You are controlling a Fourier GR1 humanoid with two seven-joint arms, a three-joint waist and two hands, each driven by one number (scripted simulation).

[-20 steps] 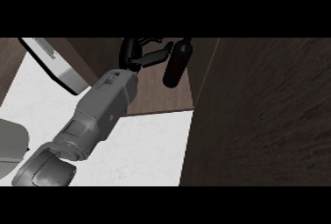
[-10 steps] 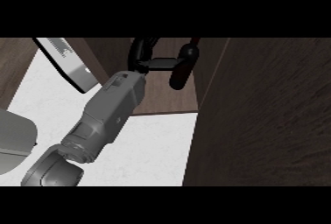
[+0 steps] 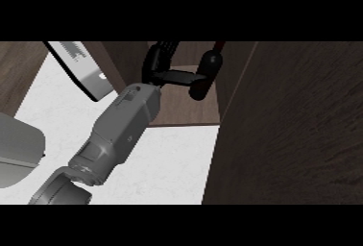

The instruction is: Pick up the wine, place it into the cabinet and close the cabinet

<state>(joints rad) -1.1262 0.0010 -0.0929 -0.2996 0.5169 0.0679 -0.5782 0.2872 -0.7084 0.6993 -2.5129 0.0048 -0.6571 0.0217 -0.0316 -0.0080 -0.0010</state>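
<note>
Fingers (image 3: 181, 75) of the left hand (image 3: 162, 67) are opened off the wine (image 3: 204, 77), a dark bottle standing at about two to three o'clock from the wrist, its long axis near upright, on the cabinet (image 3: 186, 113) floor. Drawing the hand away looks next. Across the white bench (image 3: 170, 163), no right hand shows.

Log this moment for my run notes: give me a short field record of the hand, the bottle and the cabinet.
hand in view: one black hand on a grey forearm; which arm cannot be told
hand state: fingers opened, releasing the bottle
held thing: none; the dark wine bottle stands on the cabinet floor, partly hidden by the hand
bottle place: inside the opening of the dark brown wooden cabinet
cabinet door: dark wood panel at the view's right, open
counter: white top below the cabinet
other hand: not visible
</note>
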